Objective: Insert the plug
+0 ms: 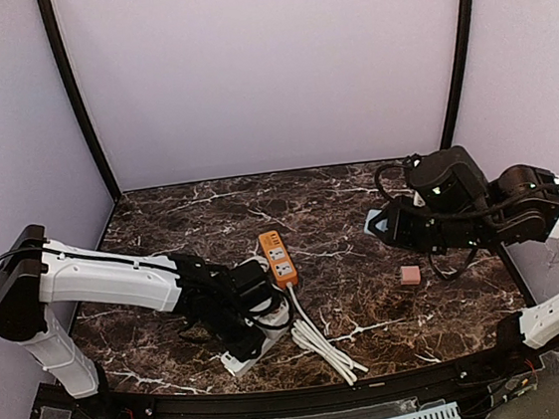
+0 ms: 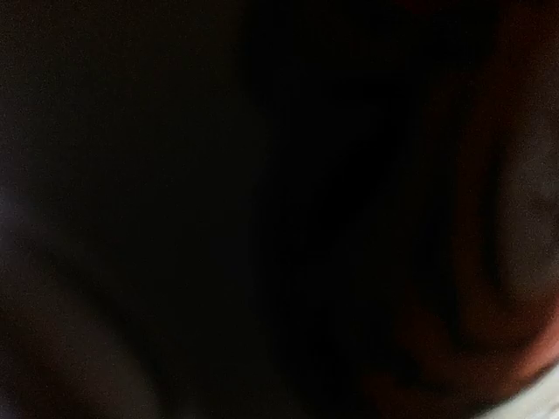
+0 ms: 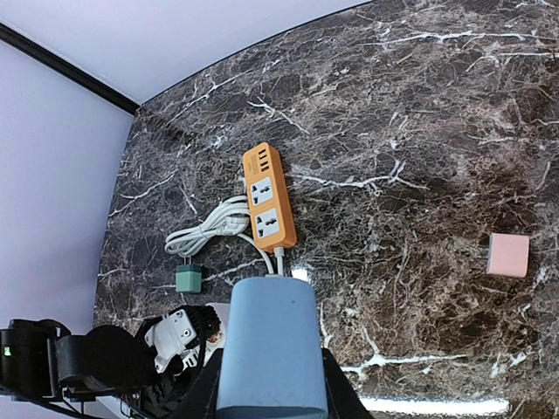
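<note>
The plug isn't in yet. From where I stand, both sockets on the orange power strip look bare. The little green plug lies flat on the tabletop beside the bundled white cord. So I'd say the plugging in is still ahead: turn the blue plug in my right gripper to a socket and press it home.

The left arm stretches low across the tabletop, its left gripper down right beside the cord end of the strip. The green plug sits just next to that gripper, and from above the arm covers it. Its own camera shows only darkness, so I can't tell whether the jaws are apart, together or touching the plug.

The right arm is folded back and held up off the tabletop, and the right gripper points toward the strip from well away. The pale blue plug fills the bottom of its own view, held between its fingers. A small pink block lies on the tabletop near that gripper, untouched.
</note>
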Robot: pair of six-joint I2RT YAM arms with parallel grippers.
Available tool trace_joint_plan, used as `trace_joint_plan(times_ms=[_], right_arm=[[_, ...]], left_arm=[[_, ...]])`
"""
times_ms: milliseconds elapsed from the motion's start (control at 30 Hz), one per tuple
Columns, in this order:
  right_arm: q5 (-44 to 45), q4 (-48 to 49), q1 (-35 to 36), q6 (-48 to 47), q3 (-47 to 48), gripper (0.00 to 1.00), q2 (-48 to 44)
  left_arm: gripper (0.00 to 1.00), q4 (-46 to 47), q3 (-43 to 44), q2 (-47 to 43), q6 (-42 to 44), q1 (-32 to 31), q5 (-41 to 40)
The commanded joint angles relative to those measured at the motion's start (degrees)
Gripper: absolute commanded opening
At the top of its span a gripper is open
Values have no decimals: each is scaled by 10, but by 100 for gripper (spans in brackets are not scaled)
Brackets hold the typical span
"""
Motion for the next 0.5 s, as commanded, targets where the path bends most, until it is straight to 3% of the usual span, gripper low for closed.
trace_joint_plan(times_ms=[0, 200, 467], right_arm=[[15, -4, 7, 6, 5, 0, -14], [18, -14, 6, 10, 3, 0, -25], [27, -22, 6, 12, 2, 0, -32]], left_arm=[[37, -9, 3, 19, -17, -2, -20], [32, -15, -2, 21, -46, -2, -47], [31, -38, -21, 2, -150, 30, -77]])
